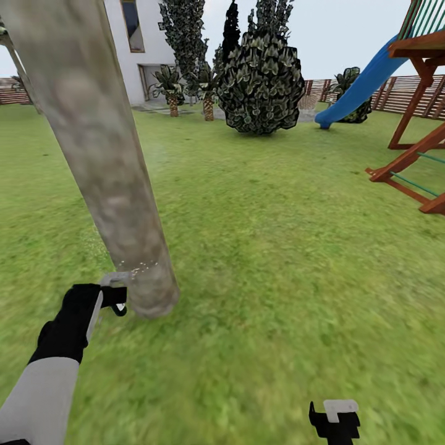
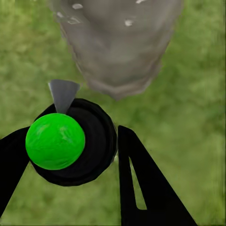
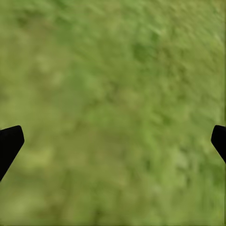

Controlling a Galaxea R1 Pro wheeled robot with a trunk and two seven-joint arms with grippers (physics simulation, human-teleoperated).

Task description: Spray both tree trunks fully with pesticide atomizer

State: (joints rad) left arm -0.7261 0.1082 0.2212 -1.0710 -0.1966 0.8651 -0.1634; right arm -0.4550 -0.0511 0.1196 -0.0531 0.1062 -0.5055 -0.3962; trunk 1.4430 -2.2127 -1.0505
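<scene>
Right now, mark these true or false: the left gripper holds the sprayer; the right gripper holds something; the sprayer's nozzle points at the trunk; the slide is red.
1. The left gripper holds the sprayer: true.
2. The right gripper holds something: false, it is open over the grass.
3. The sprayer's nozzle points at the trunk: true.
4. The slide is red: false, it is blue.

Tree trunk [image 1: 105,167] rises as the sole near obstacle, its base just beside the left claw [image 1: 116,303]. Lawn [image 1: 278,259] right of the trunk lies open; bush [image 1: 262,80] and play frame [image 1: 420,123] stand well apart from the trunk.
</scene>
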